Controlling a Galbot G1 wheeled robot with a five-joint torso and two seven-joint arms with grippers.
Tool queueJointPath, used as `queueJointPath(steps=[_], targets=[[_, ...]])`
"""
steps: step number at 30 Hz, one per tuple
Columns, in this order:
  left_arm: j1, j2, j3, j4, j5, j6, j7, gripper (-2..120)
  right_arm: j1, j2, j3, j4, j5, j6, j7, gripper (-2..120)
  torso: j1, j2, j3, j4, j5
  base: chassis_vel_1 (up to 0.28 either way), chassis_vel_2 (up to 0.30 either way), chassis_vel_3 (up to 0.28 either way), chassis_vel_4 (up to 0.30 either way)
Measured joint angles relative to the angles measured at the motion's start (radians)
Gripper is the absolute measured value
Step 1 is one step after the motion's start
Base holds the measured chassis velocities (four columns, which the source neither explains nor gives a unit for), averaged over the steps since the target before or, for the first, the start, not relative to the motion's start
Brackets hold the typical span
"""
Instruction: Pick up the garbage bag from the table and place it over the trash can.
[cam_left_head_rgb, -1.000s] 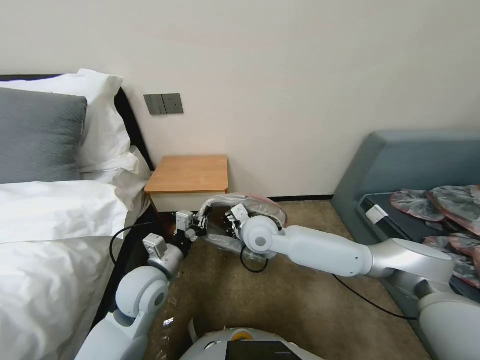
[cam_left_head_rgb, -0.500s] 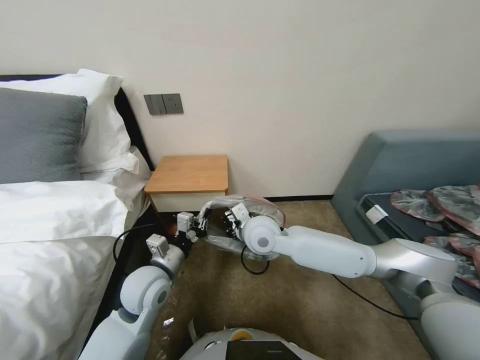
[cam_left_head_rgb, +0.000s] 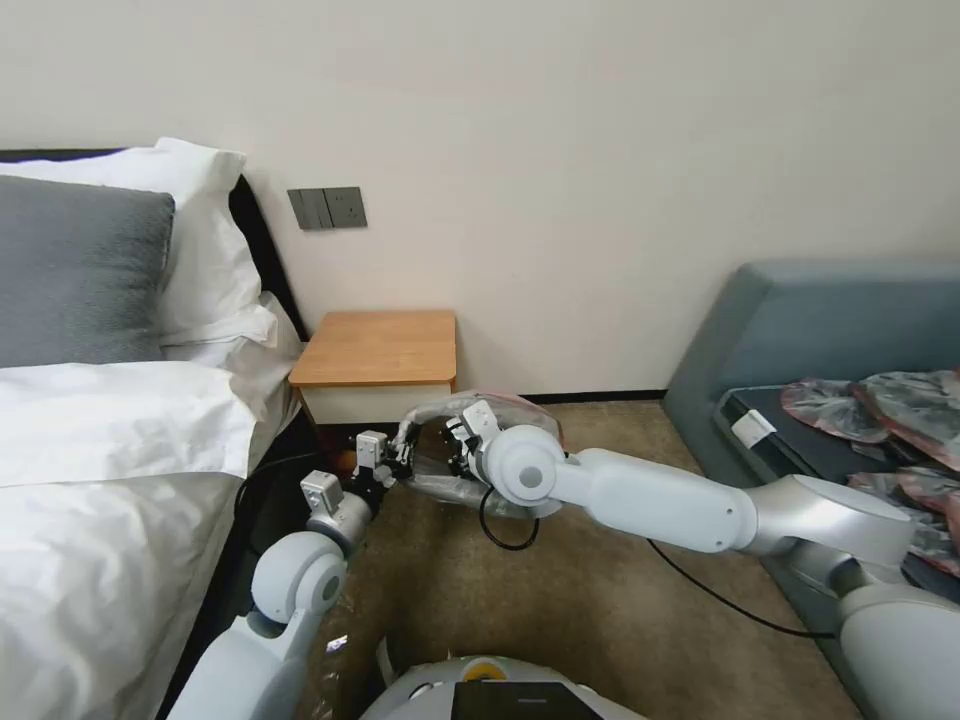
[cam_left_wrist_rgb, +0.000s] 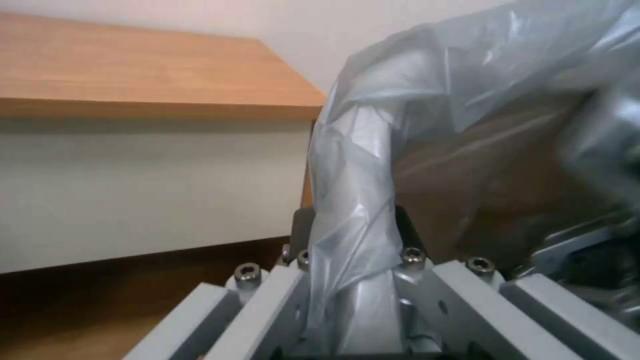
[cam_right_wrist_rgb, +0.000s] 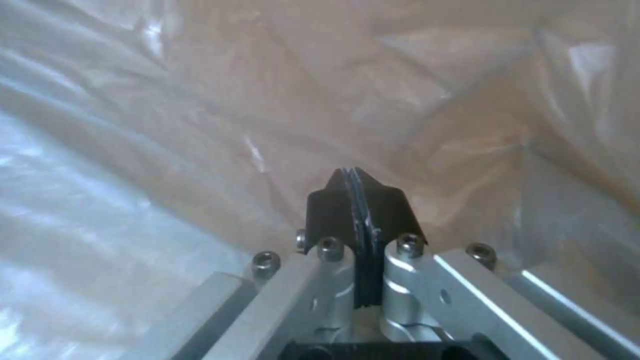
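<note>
Below the table's (cam_left_head_rgb: 378, 347) front edge, the left gripper (cam_left_head_rgb: 400, 462) is clamped on the garbage bag's (cam_left_head_rgb: 445, 410) near-left rim. Just to the right, the right gripper (cam_left_head_rgb: 458, 455) sits inside the stretched-open bag, its fingers pressed together with nothing visibly between them, above the carpet (cam_left_head_rgb: 560, 610).

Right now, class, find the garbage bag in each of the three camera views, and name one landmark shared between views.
Head view: the garbage bag is stretched between the left gripper and the right gripper, in front of the table.
Left wrist view: it rises from between the gripper's fingers, beside the table.
Right wrist view: its plastic surrounds the shut gripper.
Shared landmark: the table's wooden top, seen in the head and left wrist views.
</note>
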Motion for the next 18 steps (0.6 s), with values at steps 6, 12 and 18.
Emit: queueJointPath(steps=[6,12,18], targets=[[0.000,0.003,0.000,-0.036,-0.034,0.015,-0.009,3,-0.016,0.000,0.000,-0.017,-0.016,0.000,0.000,0,0.000,0.000,0.000,0.0000,0.0002,0.000,0.000,0.000,0.000],[-0.007,0.006,0.000,-0.040,-0.046,0.025,-0.018,3,-0.012,-0.002,-0.015,0.001,-0.033,0.000,0.015,0,0.000,0.000,0.000,-0.0001,0.0002,0.000,0.000,0.000,0.000],[-0.012,0.006,0.002,-0.039,-0.061,0.045,-0.036,3,0.000,0.003,-0.032,0.015,-0.048,0.000,0.025,0,0.000,0.000,0.000,0.0000,0.0001,0.000,0.000,0.000,0.000]])
